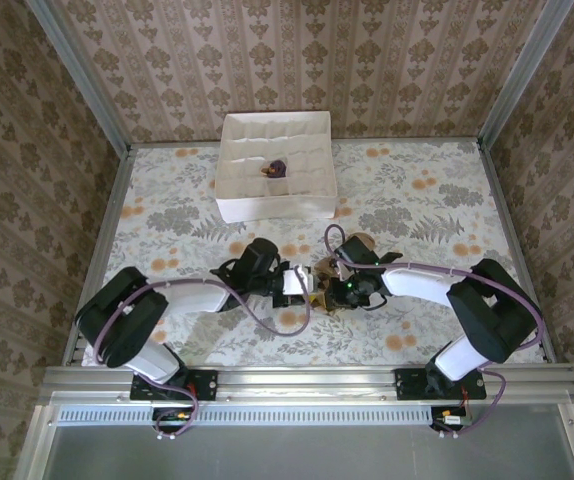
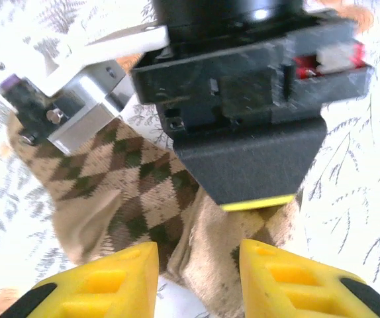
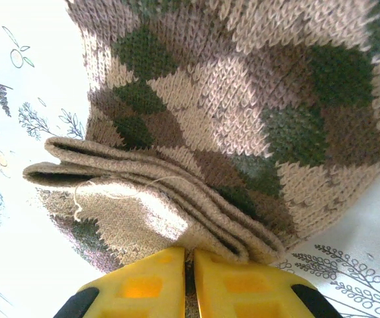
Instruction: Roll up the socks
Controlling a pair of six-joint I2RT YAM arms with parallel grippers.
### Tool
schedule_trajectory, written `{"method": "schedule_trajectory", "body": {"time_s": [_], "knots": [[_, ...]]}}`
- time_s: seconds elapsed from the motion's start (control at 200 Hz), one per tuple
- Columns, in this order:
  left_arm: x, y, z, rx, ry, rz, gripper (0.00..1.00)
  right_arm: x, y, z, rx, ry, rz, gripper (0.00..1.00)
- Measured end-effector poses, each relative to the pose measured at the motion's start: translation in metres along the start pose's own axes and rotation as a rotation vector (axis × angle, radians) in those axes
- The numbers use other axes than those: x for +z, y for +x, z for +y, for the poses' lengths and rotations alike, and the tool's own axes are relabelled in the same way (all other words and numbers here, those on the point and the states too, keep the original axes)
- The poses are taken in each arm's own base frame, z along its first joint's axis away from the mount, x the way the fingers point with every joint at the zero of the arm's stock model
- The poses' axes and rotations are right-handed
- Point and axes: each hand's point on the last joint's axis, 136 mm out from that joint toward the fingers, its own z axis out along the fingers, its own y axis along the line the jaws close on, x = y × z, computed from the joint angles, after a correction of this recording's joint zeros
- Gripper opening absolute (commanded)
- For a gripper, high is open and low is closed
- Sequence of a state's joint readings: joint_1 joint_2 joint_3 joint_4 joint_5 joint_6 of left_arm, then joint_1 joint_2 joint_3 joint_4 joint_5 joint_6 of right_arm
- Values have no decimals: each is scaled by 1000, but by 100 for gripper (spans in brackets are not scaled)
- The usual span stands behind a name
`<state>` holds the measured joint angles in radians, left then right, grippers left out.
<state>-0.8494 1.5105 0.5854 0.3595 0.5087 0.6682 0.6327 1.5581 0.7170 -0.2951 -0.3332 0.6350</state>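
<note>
Checked sock (image 3: 243,119) lies bunched just ahead of the right gripper (image 3: 191,281), its fingers pinched together on the folded tan edge. Left gripper (image 2: 196,278) faces it, fingers partly open with sock between.

Lab test booth styled homelike, damask wallpaper panels (image 1: 317,60), aluminium frame posts (image 1: 75,70), floral tablecloth (image 1: 437,200), bolted robot arms (image 1: 127,320)

The brown-and-tan diamond-checked sock (image 3: 243,99) is seen bunched on the flowered table (image 1: 417,200), its plain tan end folded into layers. The dark purple sock (image 1: 277,168) is tucked, balled small, in a middle compartment of the white box (image 1: 267,207).
</note>
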Motion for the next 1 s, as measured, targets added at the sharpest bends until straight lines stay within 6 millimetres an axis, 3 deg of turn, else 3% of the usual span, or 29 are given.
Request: {"method": "schedule_trajectory", "body": {"time_s": [0.23,0.435,0.575,0.62,0.725,0.86,1.0], "knots": [[9,17,-21,210,0,79,39,0,1,-1,-1,4,7,14],[21,38,-32,273,36,152,39,0,1,-1,-2,2,9,13],[28,37,-29,296,54,160,38,1,1,-1,-4,0,12,12],[30,37,-29,296,69,164,33,1,2,-1,-3,-2,13,12],[34,38,-30,289,103,192,0,-1,1,0,-18,-17,-2,13],[34,33,-27,259,153,238,0,-9,5,1,-65,-44,-51,26],[28,32,-38,176,239,272,0,-28,19,-5,-115,-57,-126,30]]}}
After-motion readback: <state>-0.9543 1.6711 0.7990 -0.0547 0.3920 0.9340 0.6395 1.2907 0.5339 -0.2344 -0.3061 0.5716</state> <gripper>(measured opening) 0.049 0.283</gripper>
